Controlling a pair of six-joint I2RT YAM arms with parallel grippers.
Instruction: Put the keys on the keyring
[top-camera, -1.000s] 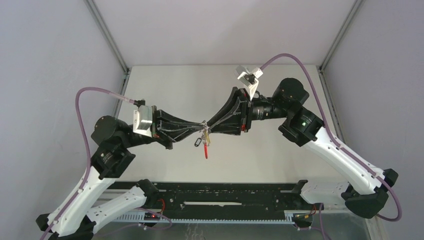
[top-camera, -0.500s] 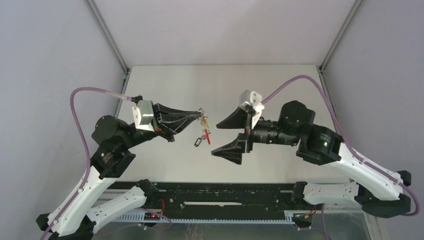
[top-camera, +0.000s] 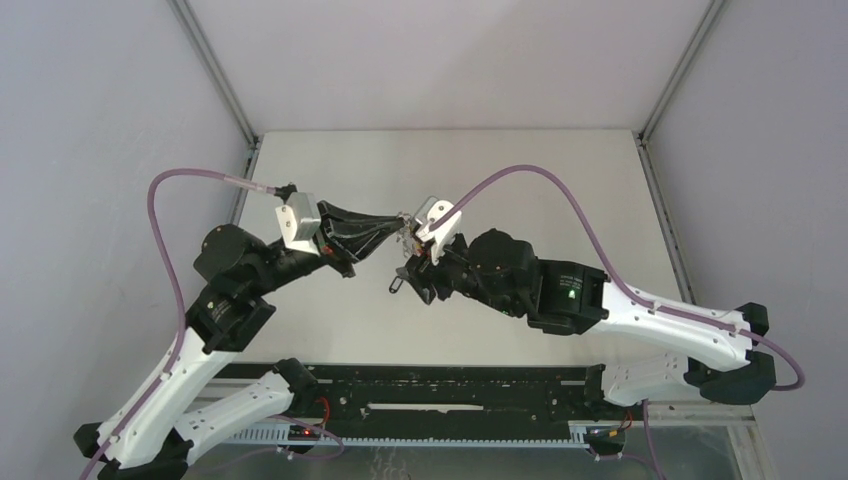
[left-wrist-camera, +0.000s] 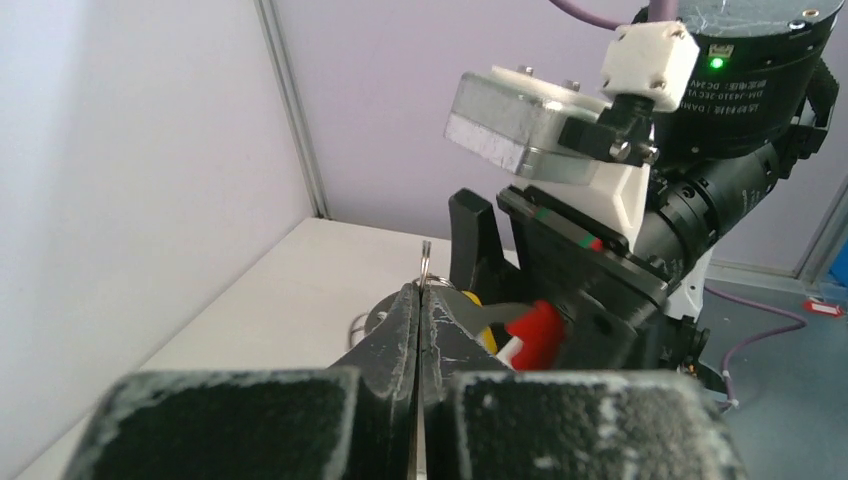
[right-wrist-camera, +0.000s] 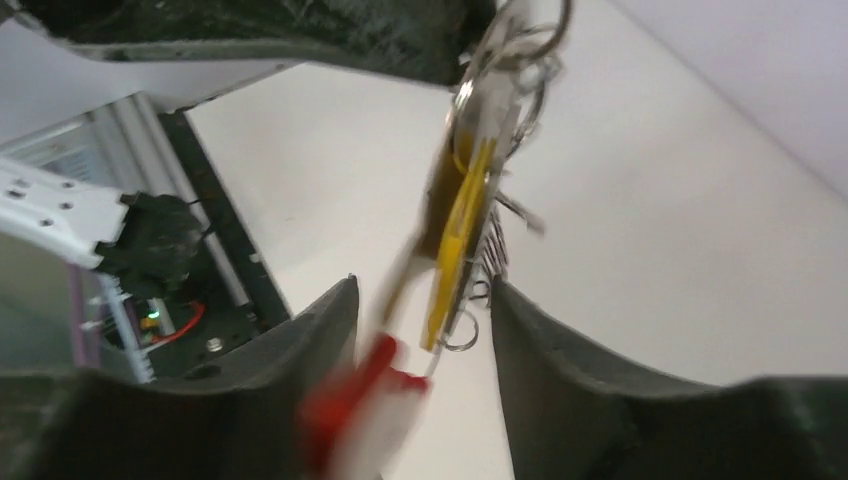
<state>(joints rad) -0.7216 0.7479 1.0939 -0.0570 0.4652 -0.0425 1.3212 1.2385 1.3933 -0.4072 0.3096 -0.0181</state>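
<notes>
**A:** Keyring (right-wrist-camera: 500, 70) first. Where is it?

**B:** Up off the table (top-camera: 560, 180), hanging from the left claw (left-wrist-camera: 421, 290). That claw's tips are pressed together on one of the wire rings. The red band (right-wrist-camera: 362, 402) and the yellow tag (right-wrist-camera: 458, 235) dangle below.

**A:** Why hold the keyring by its top?

**B:** I think it lets the bunch hang free and straight. That leaves the other arm room to reach it.

**A:** And the right claw (right-wrist-camera: 422, 285)?

**B:** Its fingers stand apart, one on each side of the hanging bunch, gripping nothing. From its wrist camera the yellow tag hangs in the gap between them.

**A:** Are the keys on?

**B:** I cannot tell. The yellow tag hangs in among the rings. From above, the black tag (top-camera: 397, 286) shows lowest. The pictures are too blurred or too small to show where they join the rings.

**A:** What does the next move need?

**B:** Probably a careful pinch on one piece only, because the bunch can swing.
</notes>
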